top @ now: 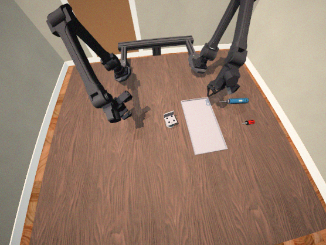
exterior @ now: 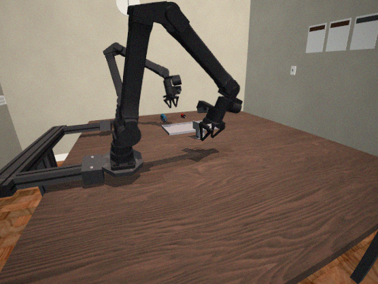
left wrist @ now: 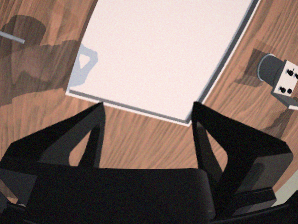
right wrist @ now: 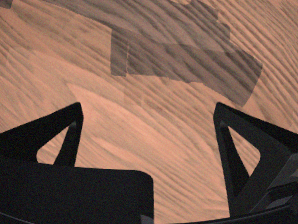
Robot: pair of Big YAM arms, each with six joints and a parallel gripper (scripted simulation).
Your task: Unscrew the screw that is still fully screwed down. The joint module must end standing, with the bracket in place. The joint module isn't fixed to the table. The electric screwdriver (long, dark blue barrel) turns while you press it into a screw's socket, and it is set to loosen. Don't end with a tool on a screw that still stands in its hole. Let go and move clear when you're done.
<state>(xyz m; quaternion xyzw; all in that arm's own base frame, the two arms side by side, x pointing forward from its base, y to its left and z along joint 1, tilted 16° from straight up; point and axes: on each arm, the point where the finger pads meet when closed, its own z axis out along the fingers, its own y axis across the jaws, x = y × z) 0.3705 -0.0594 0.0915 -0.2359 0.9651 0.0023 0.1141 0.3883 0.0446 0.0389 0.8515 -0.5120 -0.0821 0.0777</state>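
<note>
Joint module (top: 171, 126) (exterior: 198, 133) (left wrist: 269, 69) is seen upright on the tabletop (top: 146, 176) (exterior: 204, 204) (left wrist: 145, 145) (right wrist: 125, 125), bracket (top: 170, 119) (exterior: 196, 125) (left wrist: 286, 80) on top, between right tool and tray. Left to right, top view:

Right tool (top: 128, 115) (exterior: 207, 138) (right wrist: 148, 103): wide open, nothing held, kept off the module. Could be used to steady it, since it isn't fixed down; body should be gripped low, lightly, bracket not pushed.

Bracket face: dark spots seen. Which screw is fully down can't be told at this size; a closer look is needed before any bit is lowered.

Tray (top: 202, 126) (exterior: 180, 128) (left wrist: 165, 50): nothing seen in it.

Left tool (top: 208, 91) (exterior: 173, 107) (left wrist: 149, 103): part open, nothing gripped, held above the tray's near corner by the driver.

Electric screwdriver (top: 238, 101) (exterior: 164, 117) (left wrist: 12, 37): lying flat, bit toward the tray. Pickup looks like the step in hand, best done by the left tool. Fingers should be set across the blue barrel, squared to its axis, centred, then closed firmly before lifting; a skewed grip would likely tilt the bit at the socket. Thin shaft shouldn't be grabbed.

Red screwdriver (top: 250, 122) (exterior: 183, 115): not needed, best left unbumped.
</note>
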